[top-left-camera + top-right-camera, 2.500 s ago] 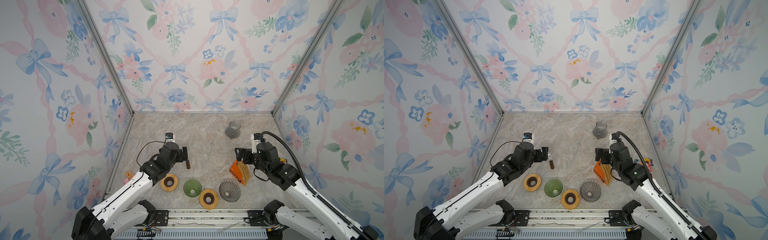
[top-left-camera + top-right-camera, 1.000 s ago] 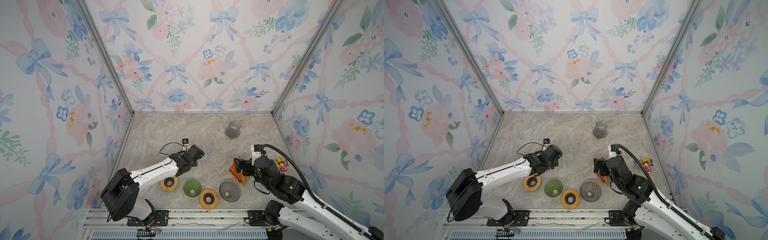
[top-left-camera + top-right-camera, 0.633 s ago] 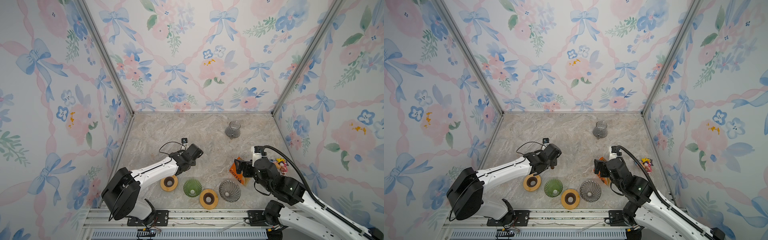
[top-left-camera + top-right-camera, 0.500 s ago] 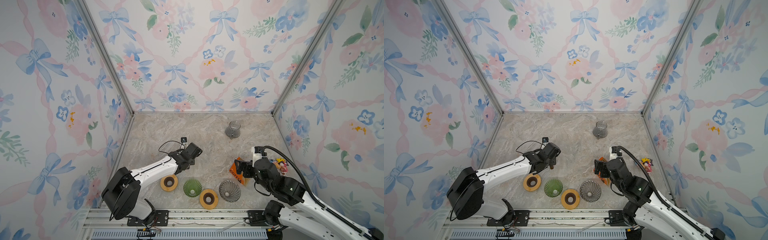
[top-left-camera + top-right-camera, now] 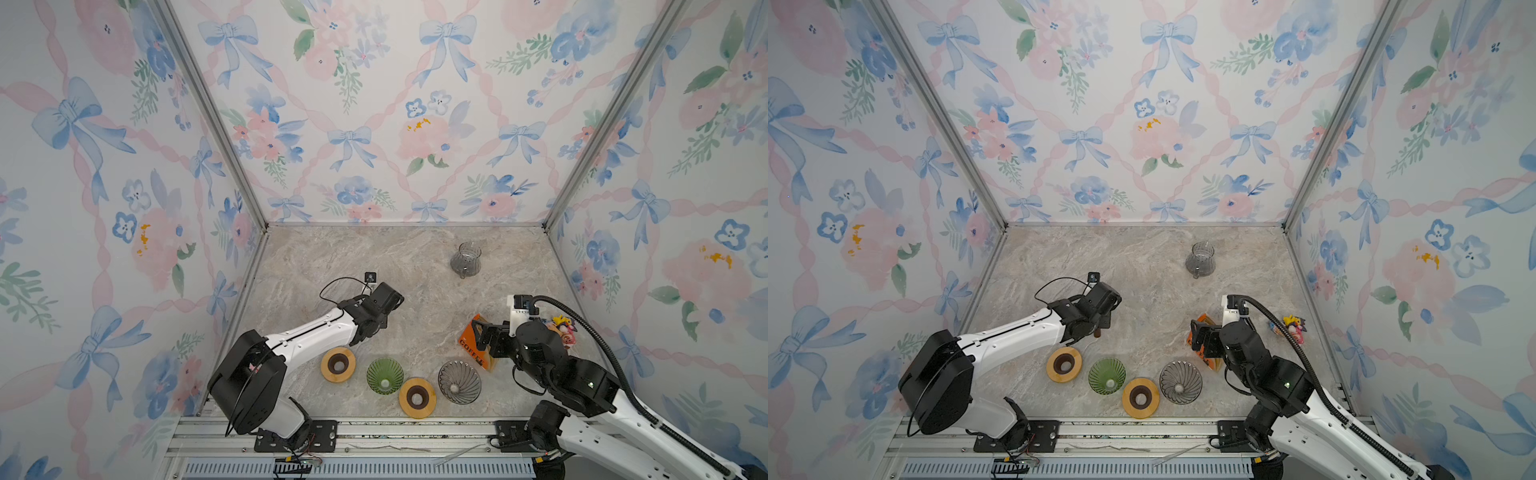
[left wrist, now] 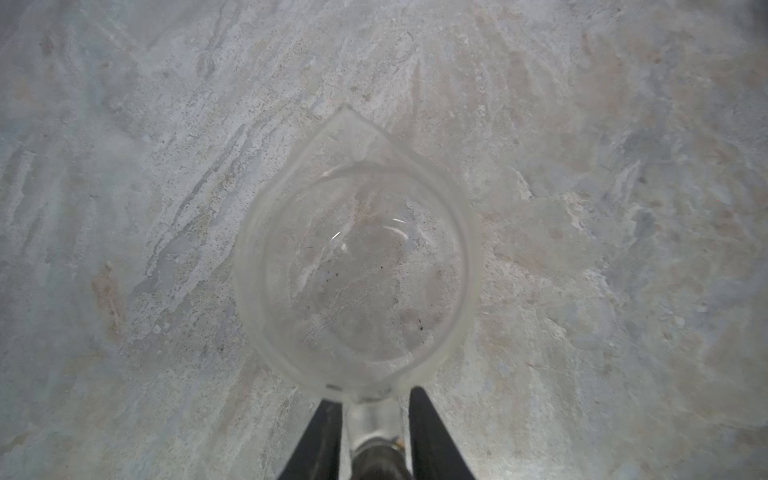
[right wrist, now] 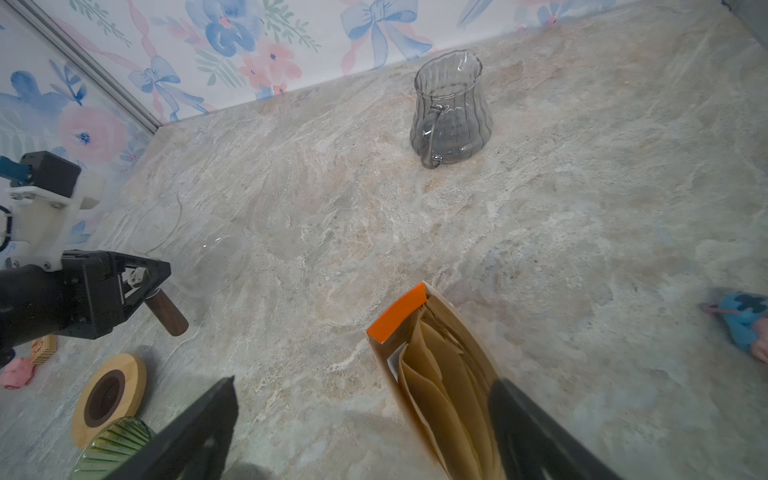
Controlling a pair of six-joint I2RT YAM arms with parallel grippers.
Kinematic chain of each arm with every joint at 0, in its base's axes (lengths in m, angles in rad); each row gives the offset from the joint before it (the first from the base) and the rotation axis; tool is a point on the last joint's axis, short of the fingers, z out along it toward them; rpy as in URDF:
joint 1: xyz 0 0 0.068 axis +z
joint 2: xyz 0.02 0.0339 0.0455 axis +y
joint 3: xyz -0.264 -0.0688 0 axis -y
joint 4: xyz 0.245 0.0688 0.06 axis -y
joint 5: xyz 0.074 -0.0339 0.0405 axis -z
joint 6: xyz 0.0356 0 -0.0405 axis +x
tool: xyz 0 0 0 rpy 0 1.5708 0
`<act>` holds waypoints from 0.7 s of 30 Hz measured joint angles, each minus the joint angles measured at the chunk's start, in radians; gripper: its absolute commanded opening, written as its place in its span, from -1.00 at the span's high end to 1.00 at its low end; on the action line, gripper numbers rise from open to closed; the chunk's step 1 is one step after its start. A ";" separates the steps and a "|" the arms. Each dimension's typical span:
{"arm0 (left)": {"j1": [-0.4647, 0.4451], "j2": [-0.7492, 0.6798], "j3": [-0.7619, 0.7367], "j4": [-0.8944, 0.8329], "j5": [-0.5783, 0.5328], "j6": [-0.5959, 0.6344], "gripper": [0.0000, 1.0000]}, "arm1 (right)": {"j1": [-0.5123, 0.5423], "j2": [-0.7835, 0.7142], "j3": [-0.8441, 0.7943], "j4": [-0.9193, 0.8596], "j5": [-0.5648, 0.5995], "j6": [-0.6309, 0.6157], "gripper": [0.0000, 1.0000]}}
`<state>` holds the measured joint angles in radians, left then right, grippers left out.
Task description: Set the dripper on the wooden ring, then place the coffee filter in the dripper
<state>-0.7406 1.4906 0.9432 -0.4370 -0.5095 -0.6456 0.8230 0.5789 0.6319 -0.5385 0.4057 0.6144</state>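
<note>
The coffee filters [image 7: 440, 386] are not yet extracted. They stand stacked inside an open orange packet [image 5: 471, 350] on the right of the marble tabletop [image 5: 374, 257], just beside the grey ribbed dripper [image 5: 459, 381]. A green dripper [image 5: 385, 375] and two wooden rings [image 5: 338, 364] lie in the same front row. The right gripper [image 7: 363, 382] is spread wide over the packet mouth and holds nothing; one finger is close against the packet's side and the other is well clear. The principal hazard is that, at this spread, the jaws may take the whole packet or several nested papers rather than one filter. The packet looks light and unsupported, so a sideways touch could topple it onto the grey dripper or shove that dripper out of place. Thin paper may also crease or tear under a hard pinch. The left gripper [image 6: 374, 395] straddles the handle of a clear glass carafe [image 6: 357, 266], jaws narrowly apart; whether they press on the glass cannot be told. An off-centre squeeze there could twist or tip the carafe. Neither dripper sits on a ring, so either may slide or rock as a filter is pressed in.
</note>
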 measured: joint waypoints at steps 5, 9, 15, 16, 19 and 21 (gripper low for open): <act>0.015 0.016 0.015 -0.003 -0.003 0.032 0.52 | 0.003 -0.040 -0.019 0.000 -0.008 -0.005 -0.93; 0.031 0.027 0.030 -0.005 -0.003 0.056 0.53 | 0.003 -0.044 -0.022 -0.001 -0.006 -0.007 -0.93; 0.053 0.030 0.041 -0.007 0.001 0.093 0.53 | 0.003 -0.044 -0.029 -0.004 -0.004 -0.010 -0.93; 0.055 0.032 0.045 -0.007 0.001 0.100 0.53 | 0.003 -0.044 -0.029 -0.004 -0.004 -0.012 -0.93; 0.061 0.033 0.049 -0.006 0.005 0.117 0.53 | 0.003 -0.044 -0.029 -0.005 -0.005 -0.015 -0.92; 0.066 0.034 0.049 -0.006 0.012 0.125 0.53 | 0.003 -0.044 -0.029 -0.005 -0.005 -0.016 -0.92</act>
<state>-0.6746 1.5246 0.9924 -0.4431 -0.4976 -0.5205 0.8257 0.5346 0.6033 -0.5430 0.4007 0.5987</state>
